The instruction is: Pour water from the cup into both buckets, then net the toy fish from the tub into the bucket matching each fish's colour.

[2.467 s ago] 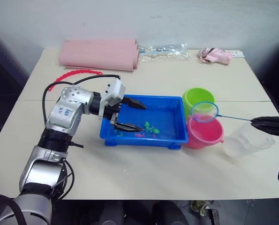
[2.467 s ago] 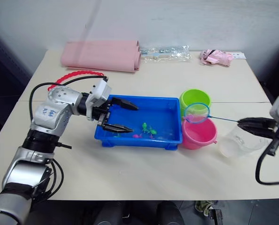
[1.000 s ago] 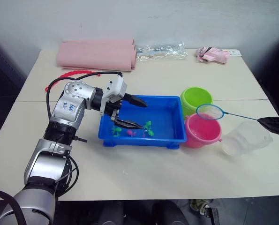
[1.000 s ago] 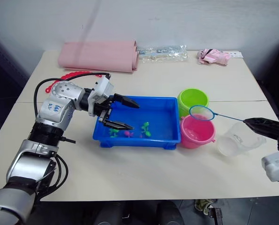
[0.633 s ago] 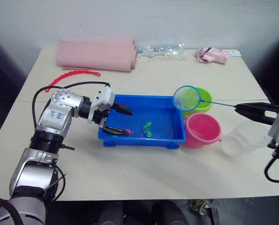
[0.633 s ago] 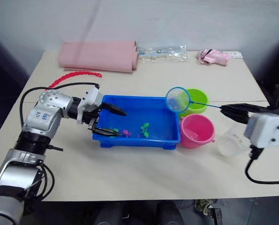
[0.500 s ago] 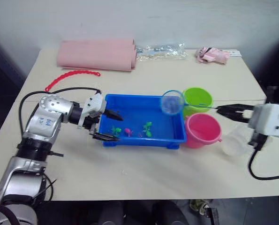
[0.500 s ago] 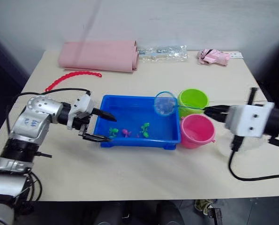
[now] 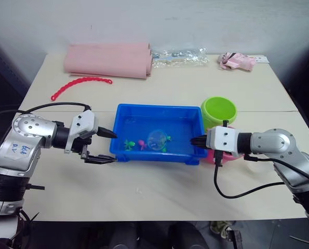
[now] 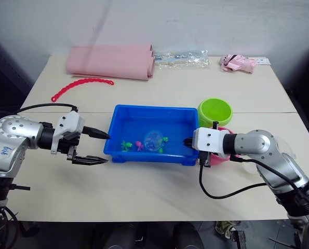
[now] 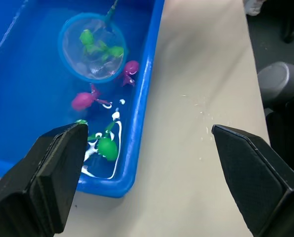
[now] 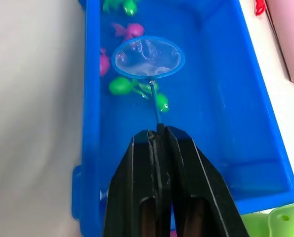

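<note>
Shallow rectangular bright blue plastic tub (image 9: 124, 153) at the table's middle, holding water and tiny green and magenta-pink plastic toy fish (image 12: 132, 30). Small round blue-rimmed hoop net (image 12: 147, 57) lowered inside the tub among the fish, thin dark handle pinched between the closed fingers of the right gripper (image 12: 156, 132) at the tub's right end. Left gripper (image 10: 94, 147) just off the tub's left end, fingers spread wide, holding nothing. Lime green round plastic bucket (image 9: 219, 110) beside the tub's far right corner.
</note>
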